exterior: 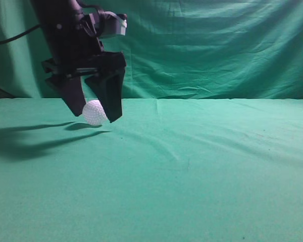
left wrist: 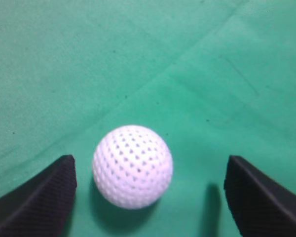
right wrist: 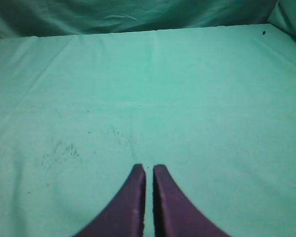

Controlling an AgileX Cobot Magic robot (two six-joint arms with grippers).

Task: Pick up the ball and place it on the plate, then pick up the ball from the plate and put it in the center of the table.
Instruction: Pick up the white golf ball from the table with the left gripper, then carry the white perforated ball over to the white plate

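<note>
The white dimpled ball lies on the green table, left of the middle. My left gripper hangs over it, open, one black finger on each side. In the left wrist view the ball sits between the fingers of the left gripper, nearer the left finger, with gaps on both sides. My right gripper is shut and empty, low over bare cloth. It does not show in the exterior view. No plate is in view.
A draped green backdrop hangs behind the table's far edge. The cloth has shallow wrinkles near the middle and small dark specks in the right wrist view.
</note>
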